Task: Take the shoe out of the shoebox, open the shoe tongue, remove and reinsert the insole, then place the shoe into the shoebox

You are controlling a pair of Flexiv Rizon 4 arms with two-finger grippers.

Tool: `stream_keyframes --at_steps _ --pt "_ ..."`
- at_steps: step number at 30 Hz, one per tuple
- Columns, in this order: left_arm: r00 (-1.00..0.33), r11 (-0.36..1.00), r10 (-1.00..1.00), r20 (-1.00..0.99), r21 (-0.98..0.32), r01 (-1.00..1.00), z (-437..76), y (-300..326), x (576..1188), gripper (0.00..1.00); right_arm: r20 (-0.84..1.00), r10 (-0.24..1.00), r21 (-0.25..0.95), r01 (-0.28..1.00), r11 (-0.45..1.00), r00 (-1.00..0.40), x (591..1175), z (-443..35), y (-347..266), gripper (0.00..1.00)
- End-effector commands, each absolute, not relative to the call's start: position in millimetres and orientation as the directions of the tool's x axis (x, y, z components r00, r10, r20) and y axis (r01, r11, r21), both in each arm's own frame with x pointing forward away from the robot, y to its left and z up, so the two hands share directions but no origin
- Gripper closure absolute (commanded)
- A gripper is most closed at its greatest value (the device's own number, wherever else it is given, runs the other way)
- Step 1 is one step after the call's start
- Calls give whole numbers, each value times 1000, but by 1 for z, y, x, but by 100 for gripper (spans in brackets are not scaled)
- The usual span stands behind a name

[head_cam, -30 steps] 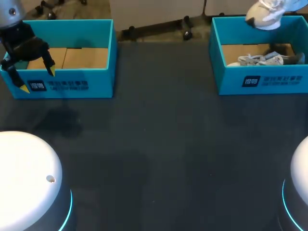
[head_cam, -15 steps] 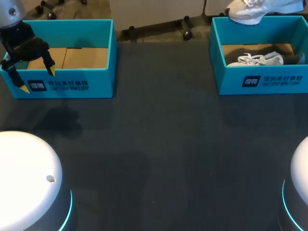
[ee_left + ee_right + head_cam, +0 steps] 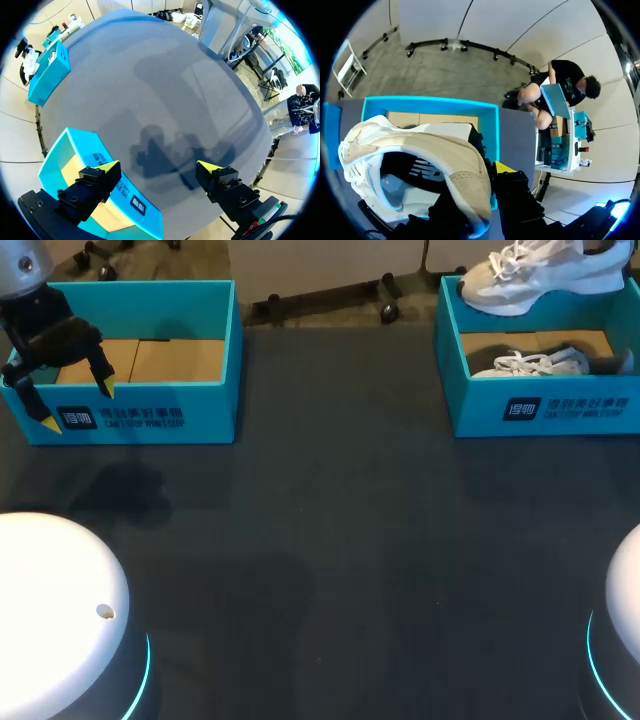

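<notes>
Left jaws hang wide open, empty, at the left shoebox (image 3: 150,405). Right jaws grip the shoe (image 3: 530,275) by its collar, above the far wall of the right shoebox (image 3: 545,410). I judge that narrow hold could let it slip back in.

The head view's top edge clips the raised shoe (image 3: 540,270) at upper right; up close, it hides one finger of the right end effector (image 3: 479,192).

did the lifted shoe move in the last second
Yes. The shoe has slid left along the back wall of the right shoebox; its toe is now over that box's back left corner.
</notes>
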State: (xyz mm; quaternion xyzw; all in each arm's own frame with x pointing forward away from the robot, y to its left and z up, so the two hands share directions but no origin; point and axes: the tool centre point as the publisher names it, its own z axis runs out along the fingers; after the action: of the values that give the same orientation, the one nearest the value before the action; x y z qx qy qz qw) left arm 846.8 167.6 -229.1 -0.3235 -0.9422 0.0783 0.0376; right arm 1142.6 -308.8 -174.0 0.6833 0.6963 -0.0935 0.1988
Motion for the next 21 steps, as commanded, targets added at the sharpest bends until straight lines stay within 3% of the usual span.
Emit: stream_keyframes --at_steps 1,21 --pt "-787 778 616 23 -171 604 -229 168 847 0 -400 917 139 989 46 13 1144 -172 -310 100" --pt "-787 778 616 23 -171 604 -229 168 847 0 -410 909 121 992 -25 73 1135 -199 -313 100"
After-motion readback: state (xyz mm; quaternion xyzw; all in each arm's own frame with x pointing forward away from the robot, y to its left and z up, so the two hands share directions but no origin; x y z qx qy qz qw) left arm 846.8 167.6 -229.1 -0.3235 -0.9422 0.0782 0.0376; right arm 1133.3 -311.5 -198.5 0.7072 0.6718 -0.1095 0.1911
